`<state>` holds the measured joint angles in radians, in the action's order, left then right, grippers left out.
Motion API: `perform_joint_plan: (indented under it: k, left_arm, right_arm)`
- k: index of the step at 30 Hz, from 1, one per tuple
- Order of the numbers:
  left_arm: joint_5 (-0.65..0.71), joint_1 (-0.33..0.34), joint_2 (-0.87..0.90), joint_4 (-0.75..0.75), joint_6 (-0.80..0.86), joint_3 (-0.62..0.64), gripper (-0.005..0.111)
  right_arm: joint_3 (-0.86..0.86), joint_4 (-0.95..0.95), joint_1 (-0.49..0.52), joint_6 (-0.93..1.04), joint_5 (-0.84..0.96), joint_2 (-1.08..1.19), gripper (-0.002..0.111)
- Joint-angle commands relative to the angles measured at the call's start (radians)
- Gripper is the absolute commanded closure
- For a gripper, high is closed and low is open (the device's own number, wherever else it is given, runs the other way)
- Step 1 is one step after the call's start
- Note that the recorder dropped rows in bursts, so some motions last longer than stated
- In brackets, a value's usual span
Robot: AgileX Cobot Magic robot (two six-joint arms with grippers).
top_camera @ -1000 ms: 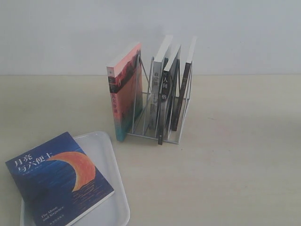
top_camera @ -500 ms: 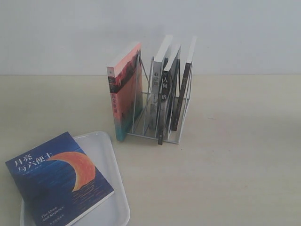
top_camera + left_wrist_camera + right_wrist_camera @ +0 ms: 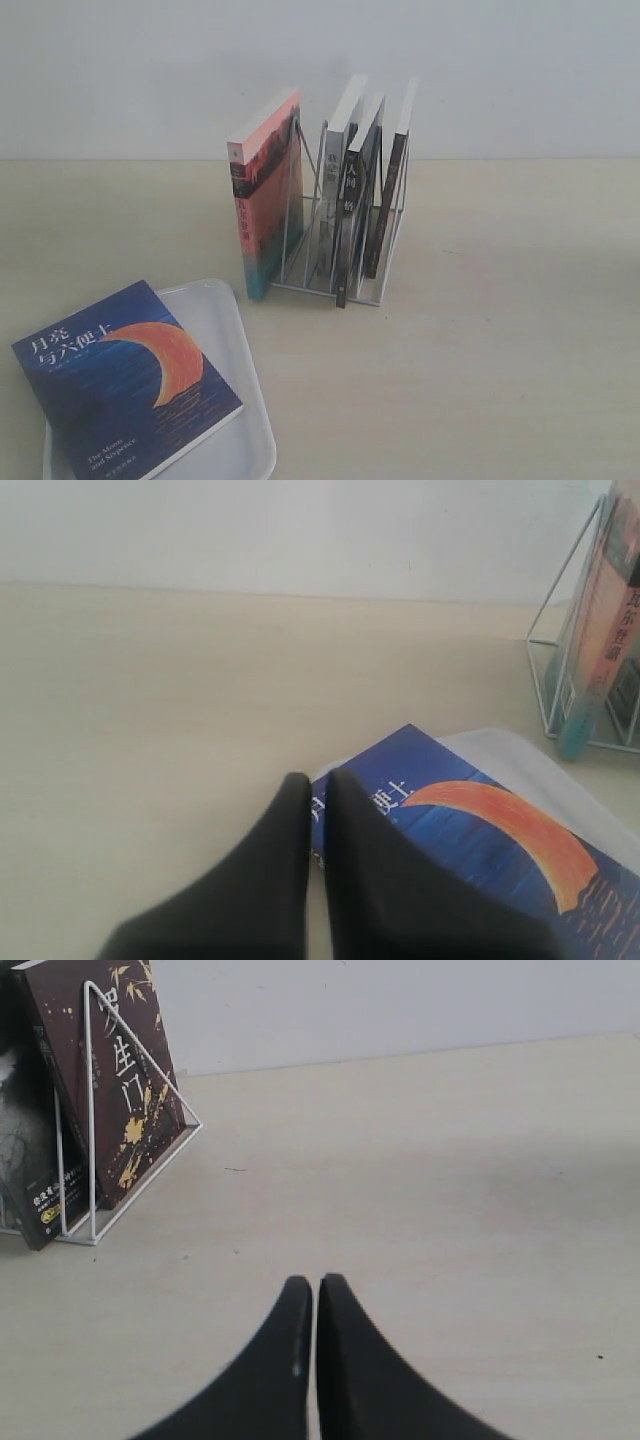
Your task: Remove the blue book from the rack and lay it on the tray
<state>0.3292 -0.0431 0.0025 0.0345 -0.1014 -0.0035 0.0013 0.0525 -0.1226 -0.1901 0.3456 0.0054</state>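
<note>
Blue book (image 3: 125, 385) lies flat, askew on the tray (image 3: 222, 325), front-left of the rack (image 3: 297, 215); my left claw (image 3: 316, 778), tips together, hangs by its corner; right claw (image 3: 307, 1282) likewise closed.

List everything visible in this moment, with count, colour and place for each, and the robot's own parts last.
blue book: one, navy with an orange crescent, lying flat on the tray, overhanging its left edge
tray: one, white, near left of the table
rack: one, white wire, centre of the table
pink-and-teal book: one, upright at the rack's left end
dark books: three, grey to black spines, leaning in the rack's slots
table: one, beige
wall: white, behind the table
left gripper: one, black, jaws together, by the blue book's corner
right gripper: one, black, jaws together, over bare table near the rack
</note>
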Motion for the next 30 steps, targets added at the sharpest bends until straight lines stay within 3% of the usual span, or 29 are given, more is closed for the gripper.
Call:
perform_joint_plan:
  k: [1, 30]
  left_arm:
    - [-0.023, 0.003, -0.003, 0.059, -0.008, 0.003, 0.103]
    - [-0.023, 0.003, -0.003, 0.087, -0.003, 0.003, 0.103]
  right_arm:
    - [-0.001, 0.005, 0.001, 0.006, -0.012, -0.005, 0.107]
    - [-0.001, 0.005, 0.001, 0.006, -0.012, -0.005, 0.107]
